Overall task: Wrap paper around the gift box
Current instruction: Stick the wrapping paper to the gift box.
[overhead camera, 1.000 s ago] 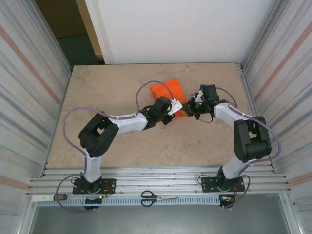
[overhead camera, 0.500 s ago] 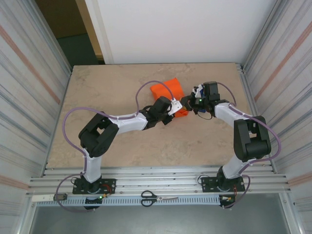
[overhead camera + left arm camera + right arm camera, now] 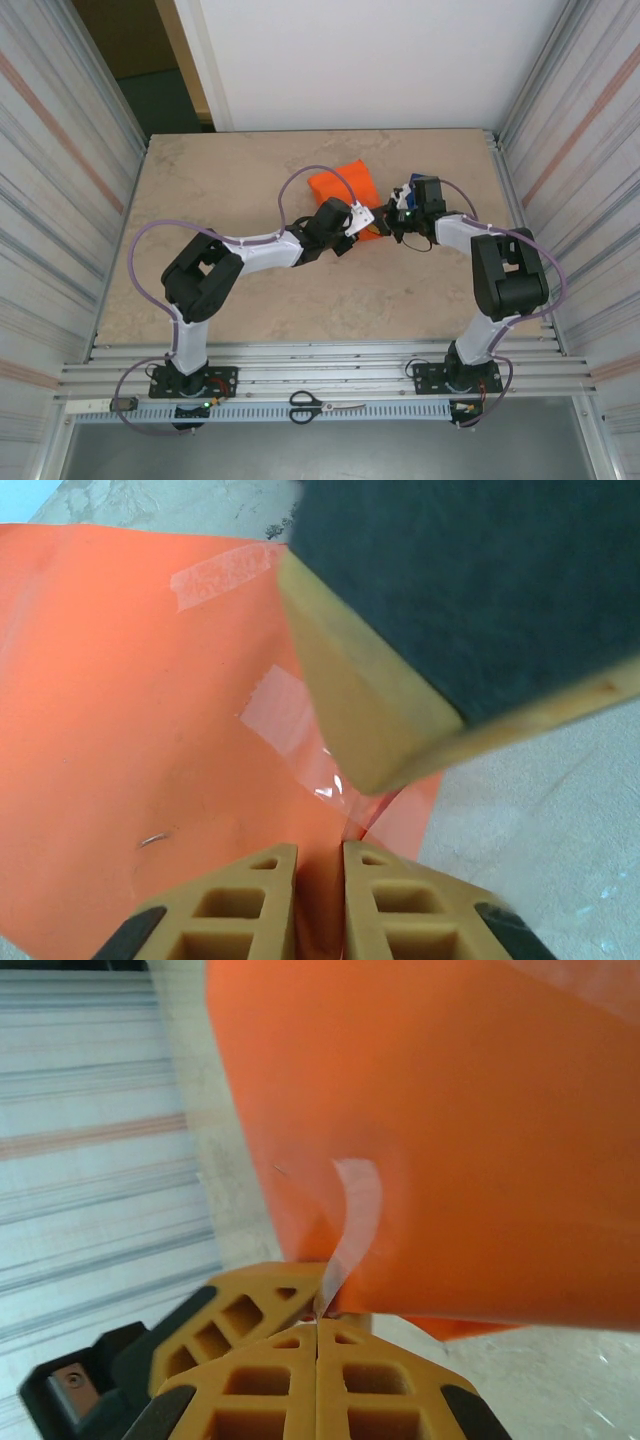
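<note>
Marbled beige table point(image 3: 240, 180) carries the paper point(image 3: 345, 190), bundled near the middle (gift box presumably inside). Left gripper point(image 3: 320, 852) pinches its near-right corner flap, jaws almost closed. Right gripper point(image 3: 318, 1322), jaws closed, nips a tape strip point(image 3: 358, 1210) running onto the paper directly ahead.

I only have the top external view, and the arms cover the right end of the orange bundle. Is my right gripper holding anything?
Observer: Yes. In the right wrist view, the right gripper is shut on the end of a clear tape strip that curls up onto the paper.
Operator: And the left?
Observer: The left gripper is nearly closed, and a fold of the paper seems to run in between its fingers.
Operator: Any tape stuck down so far?
Observer: Two pieces of tape lie flat on the paper in the left wrist view.
</note>
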Tool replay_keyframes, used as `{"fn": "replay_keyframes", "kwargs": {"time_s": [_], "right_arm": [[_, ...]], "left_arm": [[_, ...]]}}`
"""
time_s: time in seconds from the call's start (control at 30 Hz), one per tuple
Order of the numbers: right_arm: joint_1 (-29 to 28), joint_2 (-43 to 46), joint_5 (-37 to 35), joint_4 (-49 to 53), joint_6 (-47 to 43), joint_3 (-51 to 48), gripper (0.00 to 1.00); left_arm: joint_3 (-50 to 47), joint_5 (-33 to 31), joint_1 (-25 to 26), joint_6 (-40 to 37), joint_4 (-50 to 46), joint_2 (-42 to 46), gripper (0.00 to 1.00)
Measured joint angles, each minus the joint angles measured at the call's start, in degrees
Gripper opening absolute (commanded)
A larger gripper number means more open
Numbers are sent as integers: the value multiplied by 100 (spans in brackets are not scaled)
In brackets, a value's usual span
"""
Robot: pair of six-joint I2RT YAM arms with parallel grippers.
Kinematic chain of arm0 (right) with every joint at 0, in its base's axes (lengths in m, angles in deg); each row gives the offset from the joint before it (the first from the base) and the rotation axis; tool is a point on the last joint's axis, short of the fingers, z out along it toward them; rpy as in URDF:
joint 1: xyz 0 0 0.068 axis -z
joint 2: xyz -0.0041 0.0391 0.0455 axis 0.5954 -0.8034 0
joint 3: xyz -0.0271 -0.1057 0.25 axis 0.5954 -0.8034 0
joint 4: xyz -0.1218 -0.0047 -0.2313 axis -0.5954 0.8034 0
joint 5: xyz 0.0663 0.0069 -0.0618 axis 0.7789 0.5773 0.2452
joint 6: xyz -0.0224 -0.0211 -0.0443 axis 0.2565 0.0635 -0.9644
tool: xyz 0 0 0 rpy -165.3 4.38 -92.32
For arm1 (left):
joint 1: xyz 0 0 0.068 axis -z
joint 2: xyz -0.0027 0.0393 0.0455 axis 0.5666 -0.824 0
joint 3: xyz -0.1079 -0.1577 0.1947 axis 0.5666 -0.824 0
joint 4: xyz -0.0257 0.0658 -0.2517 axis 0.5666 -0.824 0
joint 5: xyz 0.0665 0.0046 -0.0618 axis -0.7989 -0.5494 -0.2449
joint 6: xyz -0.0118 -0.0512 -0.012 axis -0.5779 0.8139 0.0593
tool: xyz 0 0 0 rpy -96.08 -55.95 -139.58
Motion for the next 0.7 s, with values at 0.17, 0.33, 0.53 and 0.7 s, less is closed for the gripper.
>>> {"fn": "replay_keyframes", "kwargs": {"time_s": [0.17,0.33,0.53,0.7], "right_arm": [[-2,-7,-35,227,-22,0,0],[-2,-31,-170,520,-63,2,0],[-4,-31,-356,804,-146,7,2],[-31,-44,-356,791,-140,17,6]], "left_arm": [[0,0,0,2,0,0,15],[2,0,0,0,-2,0,15],[2,0,0,0,-2,-2,15],[2,0,0,0,-2,-2,15]]}}
